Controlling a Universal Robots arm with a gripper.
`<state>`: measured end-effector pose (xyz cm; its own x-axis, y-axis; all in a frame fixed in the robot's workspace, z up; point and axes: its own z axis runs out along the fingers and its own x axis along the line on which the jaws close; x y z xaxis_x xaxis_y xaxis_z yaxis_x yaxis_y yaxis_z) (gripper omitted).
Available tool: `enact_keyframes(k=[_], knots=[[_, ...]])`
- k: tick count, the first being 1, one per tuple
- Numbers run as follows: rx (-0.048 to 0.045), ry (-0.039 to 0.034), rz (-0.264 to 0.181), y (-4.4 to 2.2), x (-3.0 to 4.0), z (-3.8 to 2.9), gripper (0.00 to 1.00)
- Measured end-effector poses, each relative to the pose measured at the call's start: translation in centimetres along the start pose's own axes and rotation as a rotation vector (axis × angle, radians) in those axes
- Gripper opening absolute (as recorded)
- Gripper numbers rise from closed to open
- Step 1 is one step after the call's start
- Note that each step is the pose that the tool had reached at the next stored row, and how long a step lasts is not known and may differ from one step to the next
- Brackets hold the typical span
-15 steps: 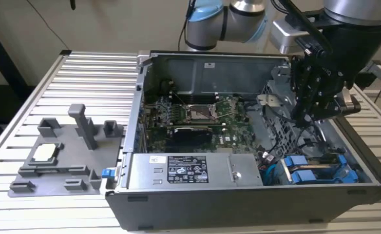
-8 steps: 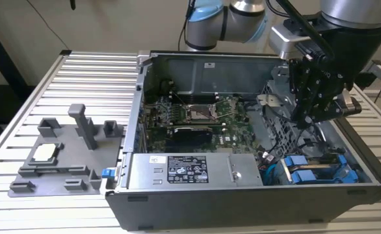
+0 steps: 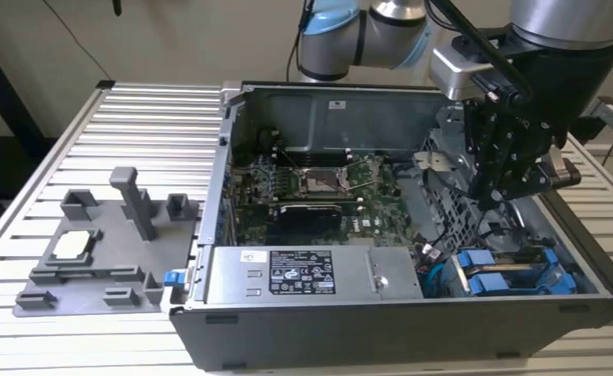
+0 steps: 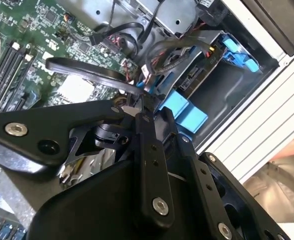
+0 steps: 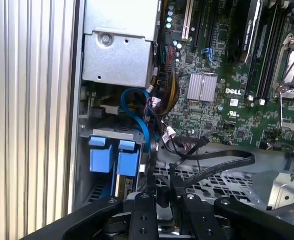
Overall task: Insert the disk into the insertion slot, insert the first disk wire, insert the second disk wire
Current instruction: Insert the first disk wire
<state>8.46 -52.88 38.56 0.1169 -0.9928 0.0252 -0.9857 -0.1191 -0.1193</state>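
Beside the white-labelled grey box (image 3: 296, 274), the disk (image 3: 500, 280) sits slotted.

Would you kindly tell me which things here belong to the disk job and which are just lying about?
Job in hand: disk; black wire; gripper.
Lying about: grey fixture; power supply; motherboard.
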Motion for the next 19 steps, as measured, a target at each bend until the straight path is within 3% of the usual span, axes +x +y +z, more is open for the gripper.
enact_keyframes(k=[6, 9, 10, 19], knots=[[0.0060, 0.0037, 0.000, 0.07, -0.01, 0.10, 0.26], [0.0060, 0.0060, -0.001, 0.08, -0.01, 0.13, 0.25], [0.0059, 0.0061, -0.001, 0.09, -0.01, 0.13, 0.17], [0.0060, 0.0061, -0.001, 0.09, -0.01, 0.14, 0.16]])
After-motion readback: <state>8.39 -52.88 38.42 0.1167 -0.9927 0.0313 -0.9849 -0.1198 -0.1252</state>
